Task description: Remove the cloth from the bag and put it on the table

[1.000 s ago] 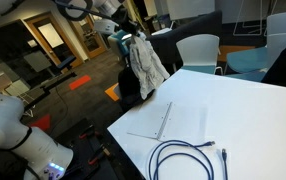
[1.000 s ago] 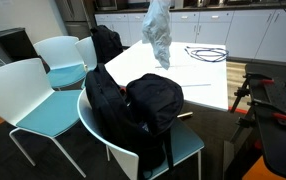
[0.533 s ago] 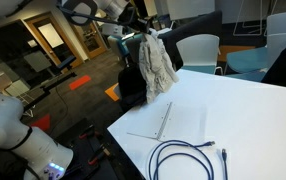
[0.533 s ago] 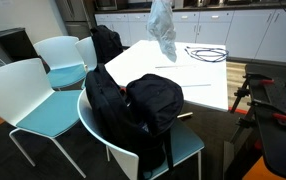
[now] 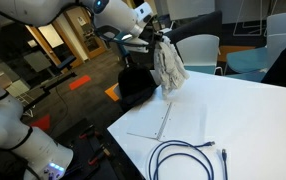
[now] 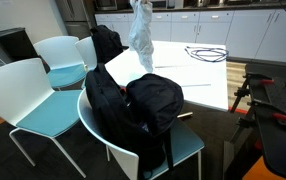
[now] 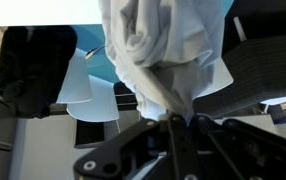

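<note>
**benchrat:** where's the cloth right now?

**me:** Out of the bag. On my feed the white cloth [image 5: 168, 68] is dangling from the gripper [image 5: 160, 40], top centre of the frame in an exterior view. It hangs in a crumpled bunch, upper middle of the frame in an exterior view [image 6: 141, 40], with the white table [image 6: 188, 72] behind it.

**benchrat:** grip ok?

**me:** Looks like it. In the wrist view the gripper [image 7: 173, 118] has its fingers pinched right together on a fold of cloth [image 7: 168, 50], with the rest filling the top of the frame. I can't tell if the bottom end touches the tabletop.

**benchrat:** and the bag?

**me:** The black backpack [image 6: 143, 105] is sitting on the light blue chair [image 6: 188, 145] in the lower centre, unzipped. A blue cable [image 5: 183, 158] is coiled on the table [image 5: 243, 120] at the bottom, well apart from the cloth.
</note>
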Action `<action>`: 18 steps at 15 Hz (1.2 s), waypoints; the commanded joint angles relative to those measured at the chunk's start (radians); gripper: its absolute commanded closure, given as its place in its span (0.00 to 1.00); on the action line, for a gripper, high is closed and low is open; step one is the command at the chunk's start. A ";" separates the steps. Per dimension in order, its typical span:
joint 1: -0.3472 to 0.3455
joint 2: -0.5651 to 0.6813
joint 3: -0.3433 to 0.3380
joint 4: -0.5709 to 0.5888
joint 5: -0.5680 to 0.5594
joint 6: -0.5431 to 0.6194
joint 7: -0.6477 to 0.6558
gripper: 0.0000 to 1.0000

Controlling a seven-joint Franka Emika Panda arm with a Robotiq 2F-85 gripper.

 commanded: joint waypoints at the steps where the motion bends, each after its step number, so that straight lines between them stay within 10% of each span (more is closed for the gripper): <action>1: -0.020 0.141 0.028 0.135 0.074 -0.030 -0.071 0.99; 6: 0.021 0.357 0.015 0.231 -0.061 -0.127 0.050 0.99; 11: 0.049 0.505 0.000 0.299 -0.438 -0.216 0.394 0.99; 12: 0.048 0.513 0.000 0.308 -0.525 -0.241 0.469 0.76; 18: 0.014 0.406 0.056 0.261 -0.868 -0.385 0.732 0.33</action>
